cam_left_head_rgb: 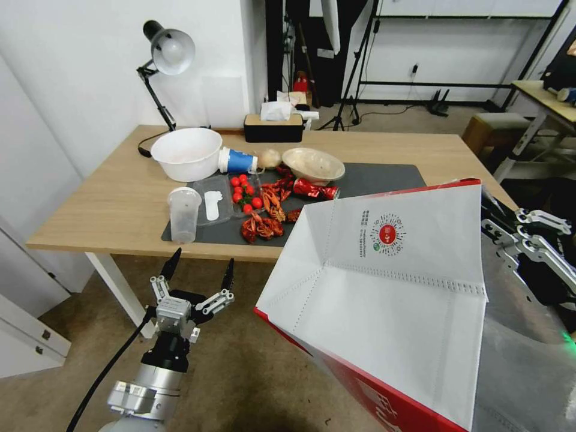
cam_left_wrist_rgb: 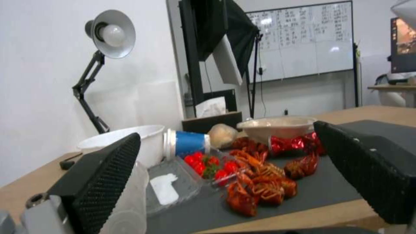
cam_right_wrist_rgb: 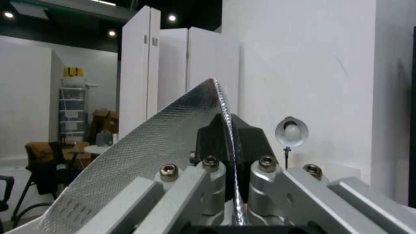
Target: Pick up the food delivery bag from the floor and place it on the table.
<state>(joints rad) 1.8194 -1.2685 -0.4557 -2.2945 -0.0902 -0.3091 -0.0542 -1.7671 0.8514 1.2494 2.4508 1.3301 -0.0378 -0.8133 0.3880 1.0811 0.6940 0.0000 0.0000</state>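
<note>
The food delivery bag (cam_left_head_rgb: 390, 300) is held off the floor (cam_left_head_rgb: 252, 372) at the robot's right, tilted, its white face with the round red logo turned up and its red side panel lowest. It hangs in front of the near right corner of the table (cam_left_head_rgb: 108, 204), partly overlapping the table edge as seen from the head camera. The bag's wall is clamped by the right gripper (cam_right_wrist_rgb: 229, 146), whose dark fingers (cam_right_wrist_rgb: 251, 139) are pressed together on either side of the silver foil-lined edge (seen closely in the right wrist view). Lower on the left, the left gripper (cam_left_head_rgb: 198, 273) is held above the floor just before the table's near edge, its jaws spread wide with nothing between them. Beyond it, a dark grey mat (cam_left_head_rgb: 384, 177) is spread on the table, bearing a clear plastic cup (cam_left_head_rgb: 183, 213), cherry tomatoes (cam_left_head_rgb: 245, 191) and crayfish (cam_left_head_rgb: 267, 219). Farther back are set a white bowl (cam_left_head_rgb: 186, 153), a tipped blue cup (cam_left_head_rgb: 239, 161) and a beige bowl (cam_left_head_rgb: 313, 165), then a tissue box (cam_left_head_rgb: 273, 126) and a desk lamp (cam_left_head_rgb: 165, 57).
</note>
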